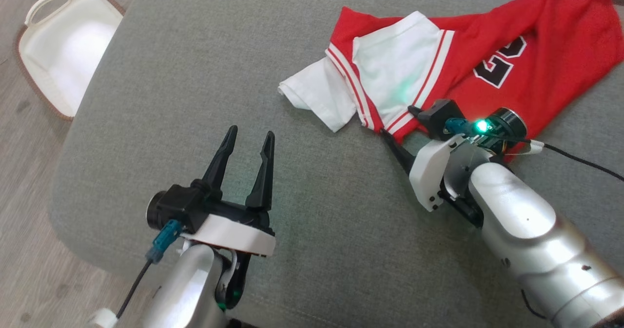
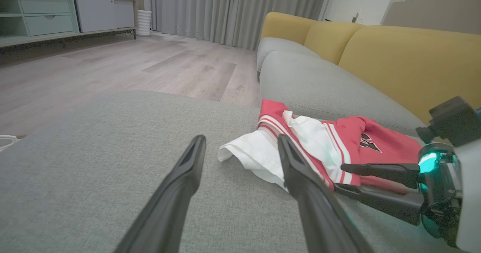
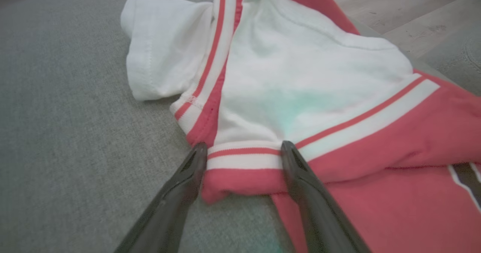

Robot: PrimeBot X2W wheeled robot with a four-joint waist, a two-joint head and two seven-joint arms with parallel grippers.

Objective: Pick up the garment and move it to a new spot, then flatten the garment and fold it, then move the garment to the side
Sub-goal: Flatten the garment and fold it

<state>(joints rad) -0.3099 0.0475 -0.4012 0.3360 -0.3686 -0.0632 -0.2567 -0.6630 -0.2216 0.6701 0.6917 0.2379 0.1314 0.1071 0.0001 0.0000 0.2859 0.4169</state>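
The garment (image 1: 487, 50), a red jersey with white sleeves and striped trim, lies crumpled at the back right of the grey cushion (image 1: 204, 74). My right gripper (image 1: 397, 120) is at its near edge, low to the cushion. In the right wrist view this gripper (image 3: 243, 147) is open, and its two fingers straddle a fold of the red hem (image 3: 240, 178) without pinching it. My left gripper (image 1: 251, 135) stands open over bare cushion, well to the left of the garment (image 2: 338, 144), with nothing between its fingers (image 2: 188, 178).
A white basket (image 1: 63, 50) with a brown rim sits on the wooden floor beyond the cushion's left edge. Yellow sofa backrests (image 2: 394, 57) rise behind the garment. A black cable (image 1: 585, 162) trails from the right wrist.
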